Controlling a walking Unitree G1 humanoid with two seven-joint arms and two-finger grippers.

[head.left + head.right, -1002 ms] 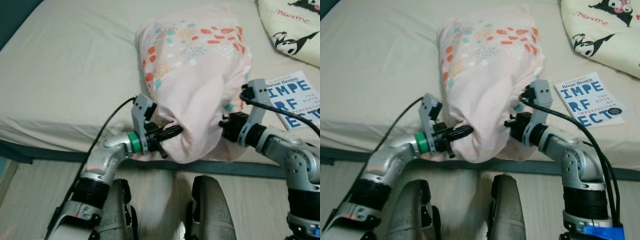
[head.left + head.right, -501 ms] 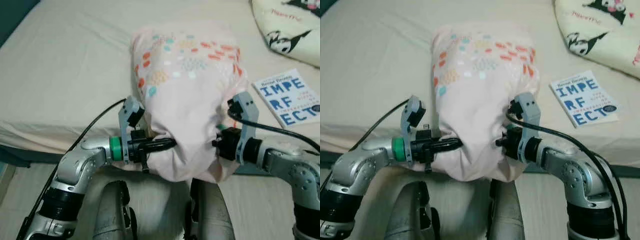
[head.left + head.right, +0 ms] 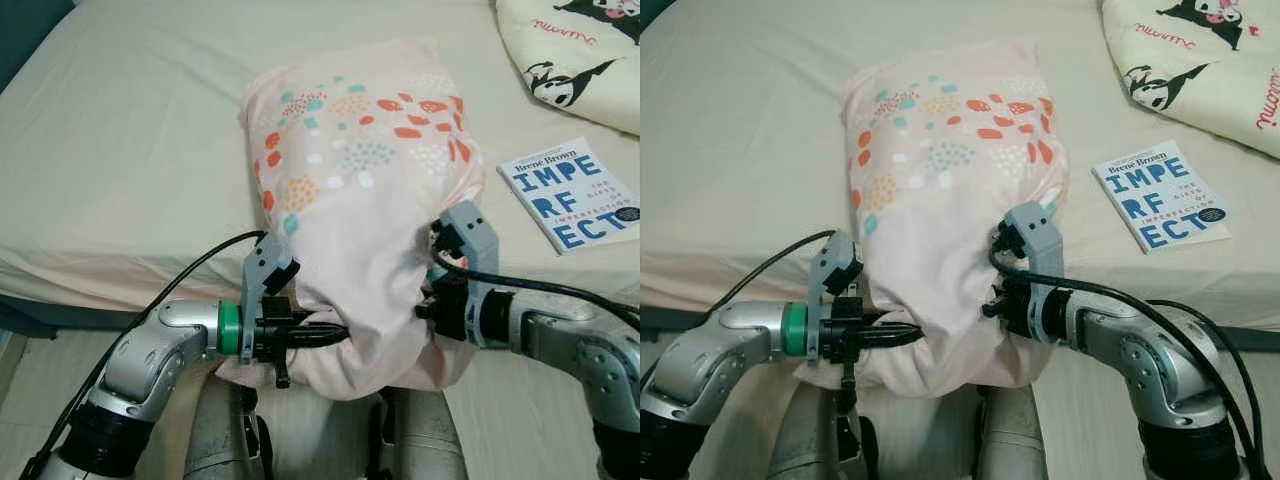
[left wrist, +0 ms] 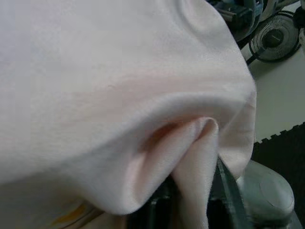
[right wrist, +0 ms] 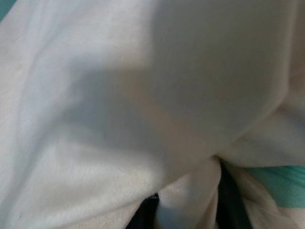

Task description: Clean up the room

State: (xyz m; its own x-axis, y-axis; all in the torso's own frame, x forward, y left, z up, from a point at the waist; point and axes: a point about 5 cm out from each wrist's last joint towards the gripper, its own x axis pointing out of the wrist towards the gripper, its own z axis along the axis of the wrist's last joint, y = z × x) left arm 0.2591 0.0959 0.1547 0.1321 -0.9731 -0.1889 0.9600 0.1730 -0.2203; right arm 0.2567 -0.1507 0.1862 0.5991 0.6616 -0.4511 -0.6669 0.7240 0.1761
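Pillow: I see a pale pink pillow (image 3: 360,210) with orange, teal and white spots on its upper face. Its far end lies on the bed, while its near end hangs past the mattress edge, over the robot's legs.
Left gripper: my left gripper (image 3: 335,334) is at the pillow's near left corner. Its black fingers are closed narrow, with a fold of the pink cover pinched between them; the left wrist view shows that fold (image 4: 195,157) tucked between the dark fingers.
Right gripper: my right gripper (image 3: 428,308) presses into the pillow's near right side. In the right wrist view a bunch of fabric (image 5: 190,191) sits between its two dark fingers, so I read it as clamped on the cover.
Bed: a beige sheet (image 3: 130,150) covers the mattress, smooth on the left of the pillow.
Book: a white paperback (image 3: 568,193) with big blue letters lies flat on the sheet, right of the pillow and apart from it.
Cartoon cushion: a cream cushion (image 3: 575,50) with black-and-white cartoon figures lies at the far right corner, beyond the book.
Legs: the robot's grey legs (image 3: 420,440) show below the pillow.
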